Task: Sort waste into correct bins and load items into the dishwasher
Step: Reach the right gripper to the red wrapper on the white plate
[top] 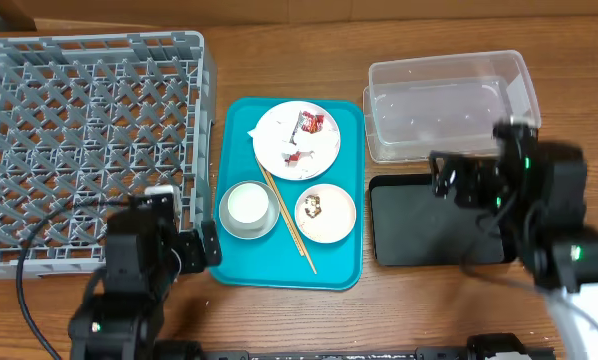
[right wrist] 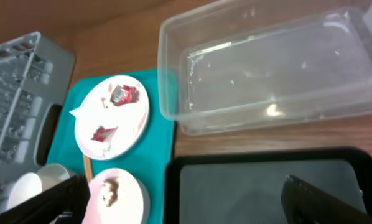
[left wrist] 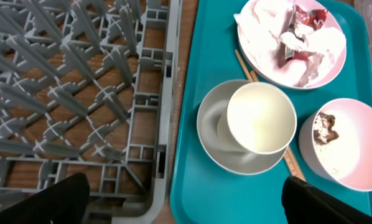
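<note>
Left hand (left wrist: 186, 200) agape; white cup (left wrist: 261, 118) inside greyish bowl (left wrist: 212, 127).

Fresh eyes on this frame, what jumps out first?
The teal tray at centre, crowded with a white plate of red wrapper and tissue, a cup nested in a bowl, and chopsticks. Left of it sits the big grey dish rack, holding nothing; to the right, a clear tub and black tray.

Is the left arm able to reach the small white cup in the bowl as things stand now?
Probably yes. The left gripper is open and close to the small white cup, which sits uncovered in the greyish bowl; nothing stands between them.
</note>
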You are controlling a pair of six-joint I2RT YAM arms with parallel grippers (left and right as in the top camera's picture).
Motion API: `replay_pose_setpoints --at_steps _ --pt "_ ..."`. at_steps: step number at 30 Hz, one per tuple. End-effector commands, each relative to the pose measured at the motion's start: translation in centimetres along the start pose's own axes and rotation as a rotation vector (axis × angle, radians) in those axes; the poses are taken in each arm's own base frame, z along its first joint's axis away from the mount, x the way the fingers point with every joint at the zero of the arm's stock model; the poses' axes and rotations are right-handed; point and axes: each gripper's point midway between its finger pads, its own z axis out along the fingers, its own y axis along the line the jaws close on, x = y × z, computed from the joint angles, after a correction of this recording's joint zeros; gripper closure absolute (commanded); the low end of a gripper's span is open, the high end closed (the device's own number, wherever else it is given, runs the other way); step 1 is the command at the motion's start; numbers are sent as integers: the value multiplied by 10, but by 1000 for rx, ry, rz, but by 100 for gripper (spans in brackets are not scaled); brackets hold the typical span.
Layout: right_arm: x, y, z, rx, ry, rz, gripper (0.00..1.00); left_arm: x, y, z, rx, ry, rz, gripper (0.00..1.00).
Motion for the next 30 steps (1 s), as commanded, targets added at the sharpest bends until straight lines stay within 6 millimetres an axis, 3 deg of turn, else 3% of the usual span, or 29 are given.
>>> replay_pose_setpoints --at_steps 1,5,12,18,24,30 --pt "-24 12 3 4 111 -19 0 -18 3 -15 -31 15 -5 0" --pt "-34 13 14 14 183 -65 0 -19 17 -18 -71 74 -67 0" --pt "-57 55 25 -187 112 -106 0 -15 34 -11 11 157 -222 0" --pt "-48 91 31 -176 102 -182 0 -1 67 -9 -60 221 -390 0" --pt "-37 136 50 -166 172 -258 0 -3 67 -9 -64 215 -421 0" --pt "-42 159 100 -90 250 -214 0 -26 53 -13 12 157 -286 0"
